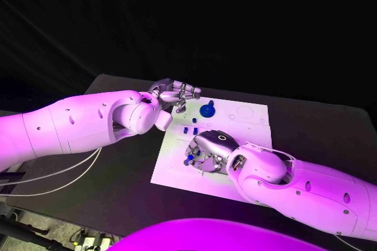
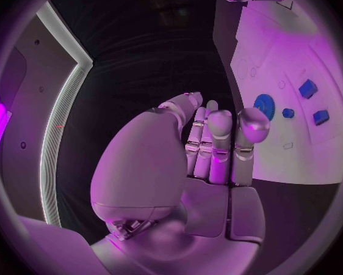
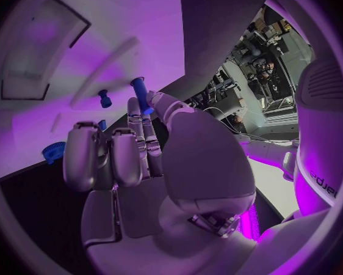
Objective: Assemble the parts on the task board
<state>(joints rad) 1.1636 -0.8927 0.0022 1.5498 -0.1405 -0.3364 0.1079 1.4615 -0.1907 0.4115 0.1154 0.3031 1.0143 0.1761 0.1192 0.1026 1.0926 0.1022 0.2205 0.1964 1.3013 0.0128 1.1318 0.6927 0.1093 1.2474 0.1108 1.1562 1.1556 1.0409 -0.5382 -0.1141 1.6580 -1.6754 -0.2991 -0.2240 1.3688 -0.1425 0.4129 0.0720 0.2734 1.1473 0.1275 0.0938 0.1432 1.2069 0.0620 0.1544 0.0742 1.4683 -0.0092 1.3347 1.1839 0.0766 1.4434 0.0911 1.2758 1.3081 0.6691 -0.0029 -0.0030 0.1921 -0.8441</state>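
The white task board (image 1: 250, 128) lies in the middle of the black table. On its far part stands a blue gear (image 1: 207, 109), with two small blue blocks (image 1: 190, 130) nearer to me. My left hand (image 1: 177, 93) hovers at the board's far left corner, fingers stretched and holding nothing (image 2: 217, 140); the gear (image 2: 263, 106) and blocks (image 2: 308, 88) lie to its right. My right hand (image 1: 206, 153) hovers over the board's near left part. It pinches a blue peg (image 3: 141, 95) between thumb and finger. Another blue peg (image 3: 104, 98) stands in the board (image 3: 103, 43).
Black table (image 1: 102, 180) surrounds the board on all sides. White cables (image 1: 55, 177) trail off the table's left edge under my left arm. The board's right half shows faint outlines and a round recess (image 1: 245, 111).
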